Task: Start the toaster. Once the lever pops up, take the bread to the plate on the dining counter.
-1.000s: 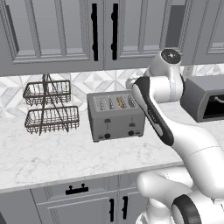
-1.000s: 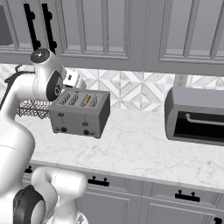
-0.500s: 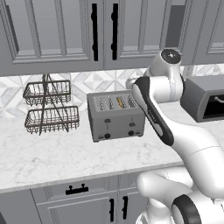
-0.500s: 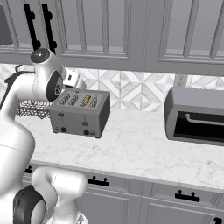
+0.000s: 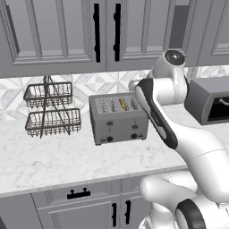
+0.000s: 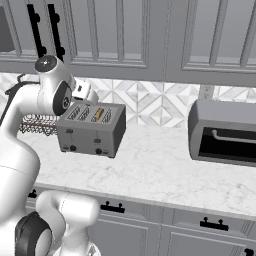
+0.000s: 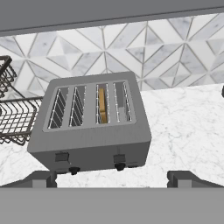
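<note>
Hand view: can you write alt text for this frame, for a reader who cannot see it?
A grey four-slot toaster sits on a white marble counter, seen from above and in front, with a bread slice standing in its third slot from the left. A wire basket rack stands to its left, a tiled backsplash behind.

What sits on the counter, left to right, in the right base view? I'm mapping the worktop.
Wire basket rack → toaster with bread in a slot → dark oven box.
</note>
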